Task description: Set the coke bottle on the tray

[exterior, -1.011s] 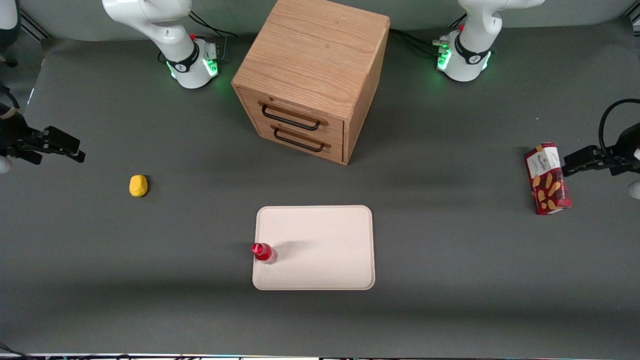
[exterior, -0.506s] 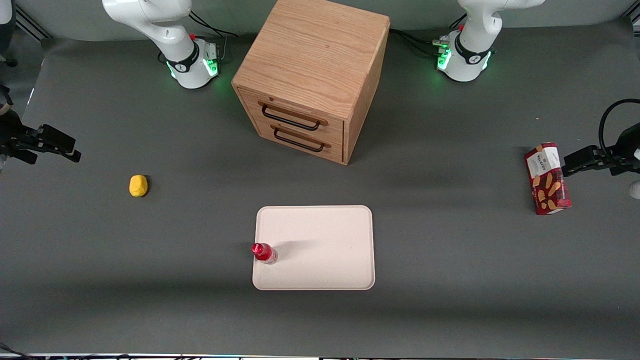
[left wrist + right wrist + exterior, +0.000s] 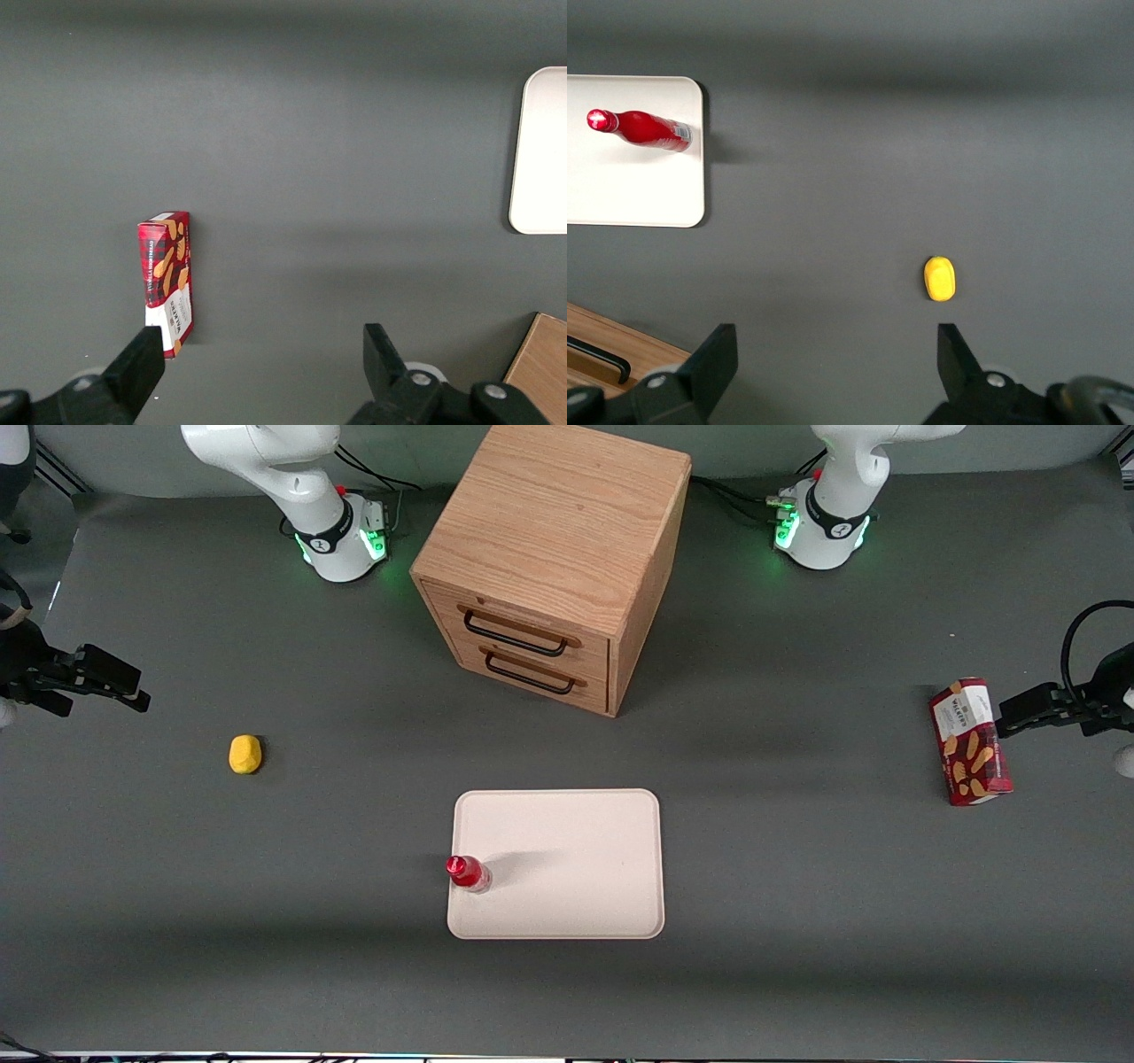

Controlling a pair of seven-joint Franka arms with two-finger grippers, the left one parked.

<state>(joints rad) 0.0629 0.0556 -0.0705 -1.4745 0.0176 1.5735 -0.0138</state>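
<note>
The coke bottle [image 3: 467,872], slim and red with a red cap, stands upright on the cream-pink tray [image 3: 576,850], at the tray edge toward the working arm's end. My right gripper [image 3: 124,686] hovers far off at the working arm's end of the table, well apart from the bottle, open and empty. The right wrist view shows its fingers spread wide around the gripper's midpoint [image 3: 834,341], with the bottle [image 3: 642,129] on the tray [image 3: 629,190].
A yellow lump [image 3: 245,754] lies on the mat between the gripper and the tray, also in the right wrist view [image 3: 940,278]. A wooden two-drawer cabinet [image 3: 554,558] stands farther from the camera than the tray. A red snack box [image 3: 970,741] lies toward the parked arm's end.
My right gripper drifted slightly outward toward the table's end and came back. The bottle and tray have not moved.
</note>
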